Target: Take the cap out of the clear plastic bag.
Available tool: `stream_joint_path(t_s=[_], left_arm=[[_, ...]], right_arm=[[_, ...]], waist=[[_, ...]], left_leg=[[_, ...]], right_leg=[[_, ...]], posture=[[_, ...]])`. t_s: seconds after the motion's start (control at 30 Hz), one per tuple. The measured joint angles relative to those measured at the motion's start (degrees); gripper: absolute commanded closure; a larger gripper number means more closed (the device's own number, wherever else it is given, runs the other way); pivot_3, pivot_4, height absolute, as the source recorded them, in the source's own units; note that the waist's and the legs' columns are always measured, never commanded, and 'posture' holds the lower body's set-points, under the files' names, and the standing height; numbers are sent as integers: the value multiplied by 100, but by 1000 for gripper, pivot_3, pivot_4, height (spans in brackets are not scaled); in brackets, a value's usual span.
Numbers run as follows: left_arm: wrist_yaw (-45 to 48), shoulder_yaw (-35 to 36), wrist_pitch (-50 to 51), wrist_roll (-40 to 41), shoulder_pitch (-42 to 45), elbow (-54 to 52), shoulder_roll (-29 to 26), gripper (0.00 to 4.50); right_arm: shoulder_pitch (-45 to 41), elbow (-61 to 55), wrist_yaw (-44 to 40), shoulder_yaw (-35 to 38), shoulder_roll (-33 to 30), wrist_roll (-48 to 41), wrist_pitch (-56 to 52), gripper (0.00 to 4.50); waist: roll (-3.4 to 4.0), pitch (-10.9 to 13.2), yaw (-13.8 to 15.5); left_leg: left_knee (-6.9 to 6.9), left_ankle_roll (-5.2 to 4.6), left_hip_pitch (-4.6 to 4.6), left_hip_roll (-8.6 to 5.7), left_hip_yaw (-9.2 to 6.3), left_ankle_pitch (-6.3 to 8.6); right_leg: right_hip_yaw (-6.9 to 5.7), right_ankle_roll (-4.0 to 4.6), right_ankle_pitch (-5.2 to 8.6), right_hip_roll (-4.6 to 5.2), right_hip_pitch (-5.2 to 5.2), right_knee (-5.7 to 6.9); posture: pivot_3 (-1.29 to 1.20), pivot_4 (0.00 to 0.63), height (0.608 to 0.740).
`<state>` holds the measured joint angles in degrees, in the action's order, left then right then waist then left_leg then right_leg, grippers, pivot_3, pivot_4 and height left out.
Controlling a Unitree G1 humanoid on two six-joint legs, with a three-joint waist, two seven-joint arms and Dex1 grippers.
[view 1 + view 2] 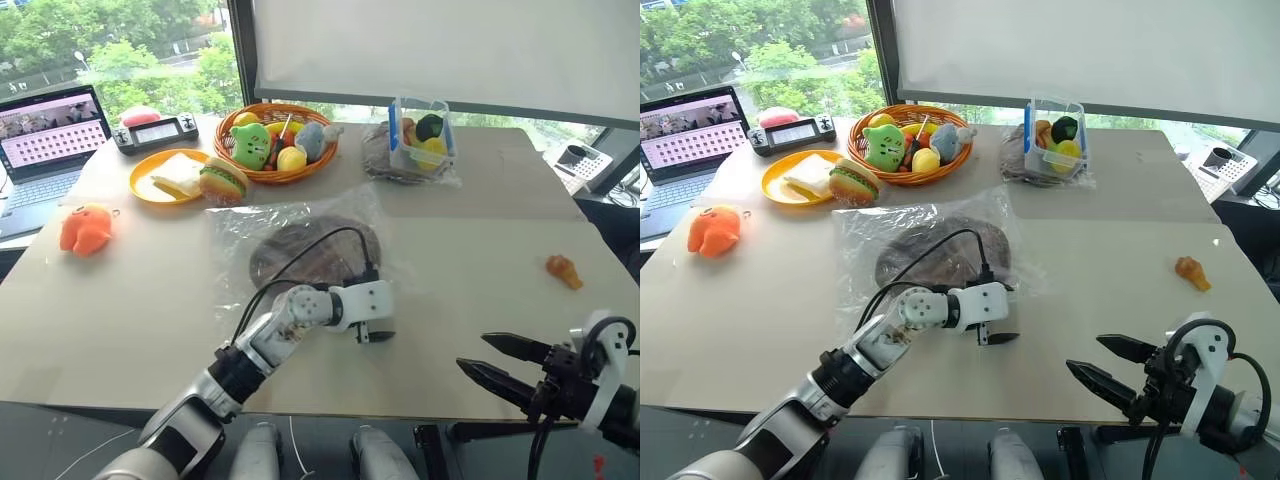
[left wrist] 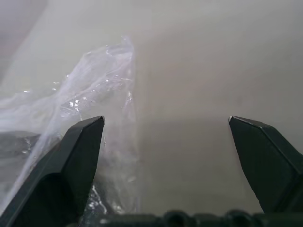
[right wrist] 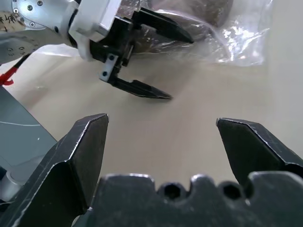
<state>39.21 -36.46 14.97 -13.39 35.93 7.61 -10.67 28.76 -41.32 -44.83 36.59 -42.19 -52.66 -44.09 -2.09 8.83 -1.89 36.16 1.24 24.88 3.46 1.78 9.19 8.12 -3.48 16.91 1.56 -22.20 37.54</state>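
Note:
The dark brown cap (image 1: 315, 250) lies flat inside the clear plastic bag (image 1: 235, 235) at the middle of the table. My left gripper (image 1: 372, 328) is open at the bag's near right corner. In the right wrist view one left finger (image 3: 163, 26) reaches over the crinkled plastic and the other (image 3: 142, 89) hangs over bare table. The left wrist view shows the bag's edge (image 2: 94, 85) beside one finger, with nothing between the fingers. My right gripper (image 1: 473, 351) is open and empty near the table's front edge at the right, pointing toward the left gripper.
At the back stand an orange basket (image 1: 290, 175) of plush toys, a yellow plate (image 1: 140, 185) with a toy hamburger, and a clear box (image 1: 420, 135) of toy fruit. An orange plush (image 1: 85, 230) lies left, a small orange toy (image 1: 563, 270) right, a laptop (image 1: 45, 140) far left.

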Motion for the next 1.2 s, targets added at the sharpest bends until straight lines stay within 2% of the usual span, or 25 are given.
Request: stream_joint_path(t_s=[0.23,0.43,0.6,0.8,1.0,1.07,1.1,1.2], left_arm=[[-446,-277,-7,-737,126,56,40,0],[-526,-101,11,-781,-143,-237,-219,0],[-366,421,27,-534,-698,-825,-767,0],[-176,1054,-602,-284,-1536,-1590,-2174,0],[-247,1302,-1261,-261,-1785,-1556,-3001,0],[-411,1344,-1574,-375,-1769,-1327,-3287,0],[-500,1384,-1659,-452,-1756,-1214,-3375,0],[-614,1528,-1774,-532,-1805,-983,-3466,0]], right_arm=[[-19,-83,169,-15,59,-43,1,67],[-81,-85,220,-103,72,-41,10,67],[-176,-65,265,-246,86,-32,15,67],[-337,116,249,-344,40,75,39,67],[-511,267,204,-478,-6,189,59,67],[-619,364,182,-531,-15,221,76,67],[-678,395,172,-602,-15,256,97,67],[-834,473,159,-782,-15,322,132,67]], waist=[[-12,-18,-48],[-31,-37,-192],[-27,-39,-245],[-32,-53,-347],[-38,-57,-423],[-53,-48,-439],[-64,-41,-445],[-60,-39,-459]], left_leg=[[2,0,-17,-4,-6,0],[-15,0,-47,-2,-7,0],[-32,0,-61,0,-9,0],[-44,1,-85,22,-6,1],[-69,16,-152,32,0,10],[-102,43,-197,29,-1,27],[-119,46,-243,28,-1,28],[-141,50,-281,26,-8,31]], right_leg=[[4,0,-1,-1,11,4],[22,8,-4,-11,16,12],[36,23,2,-23,7,25],[38,46,14,-36,13,41],[46,103,24,-38,37,45],[51,109,26,-37,76,38],[54,113,29,-36,88,34],[54,118,31,-30,92,7]], posture=[[0,150,740],[0,150,740],[0,150,740],[0,150,740],[0,150,740],[0,150,740],[0,150,740],[0,150,740]])
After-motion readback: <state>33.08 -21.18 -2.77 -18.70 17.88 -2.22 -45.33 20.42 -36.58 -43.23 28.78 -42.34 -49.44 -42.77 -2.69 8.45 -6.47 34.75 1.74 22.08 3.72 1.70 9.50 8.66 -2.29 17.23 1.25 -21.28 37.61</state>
